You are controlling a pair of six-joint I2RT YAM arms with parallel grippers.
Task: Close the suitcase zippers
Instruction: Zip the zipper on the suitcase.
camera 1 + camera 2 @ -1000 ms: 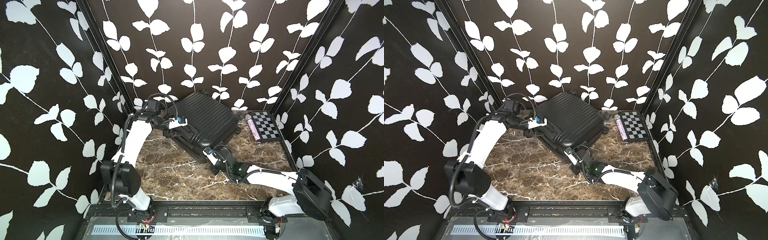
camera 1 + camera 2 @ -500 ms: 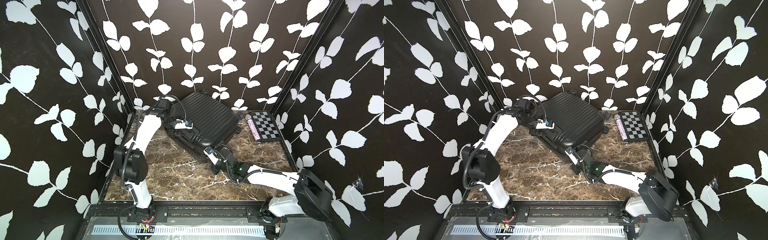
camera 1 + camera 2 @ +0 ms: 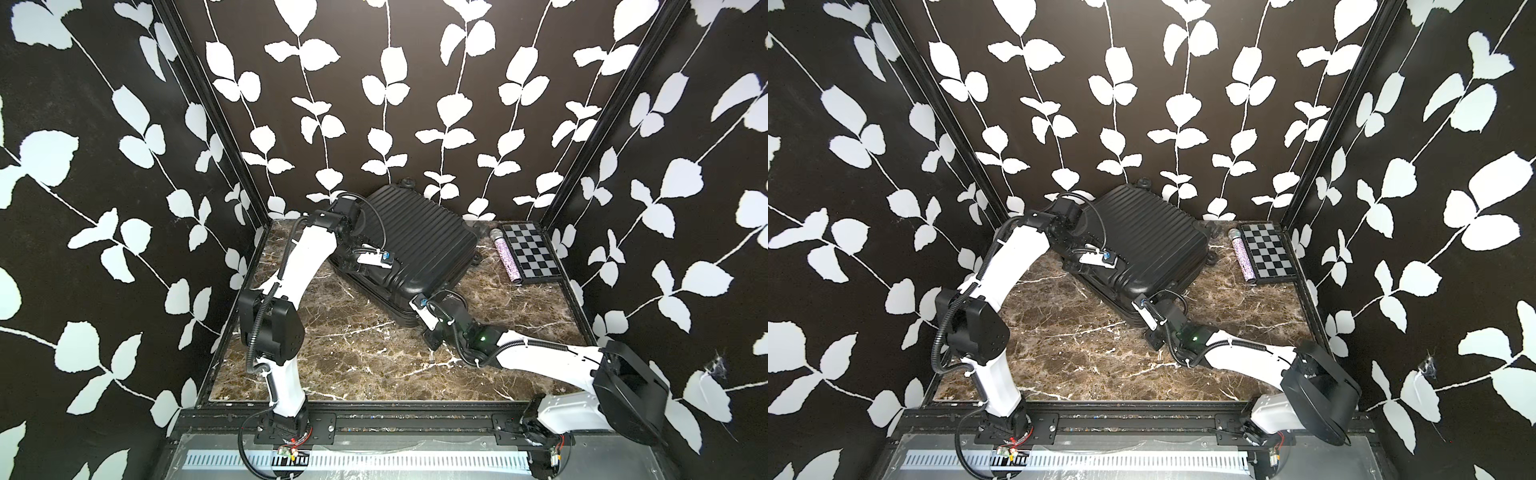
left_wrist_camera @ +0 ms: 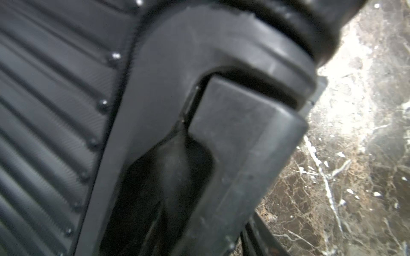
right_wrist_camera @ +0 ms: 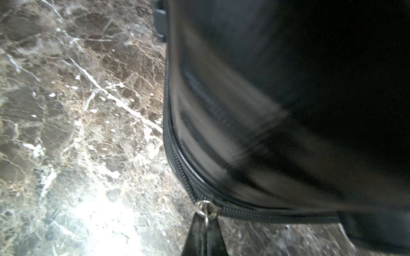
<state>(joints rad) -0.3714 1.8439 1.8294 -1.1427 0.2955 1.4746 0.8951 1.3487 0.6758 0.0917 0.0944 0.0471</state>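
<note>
right tool (image 5: 204,228) pinches the zipper pull (image 5: 206,209) at the suitcase (image 3: 419,241) corner

the brown marble worktop (image 3: 365,353) carries the black ribbed suitcase, which lies flat and askew by the middle of the back edge, one corner pointing toward the front edge. the left arm reaches over the case's left side and the left tool (image 3: 386,266) sits low against the shell. its wrist view shows only blurred black moulding, so i cannot tell whether it is spread or pressed together. a checkerboard (image 3: 532,253) lies in the back right corner, with a glittery tube (image 3: 507,255) just beside it on the suitcase side. at the case's front corner the zipper (image 5: 177,159) curves round the seam. there the right tool, pressed together, grips the silver-ringed pull.
</note>
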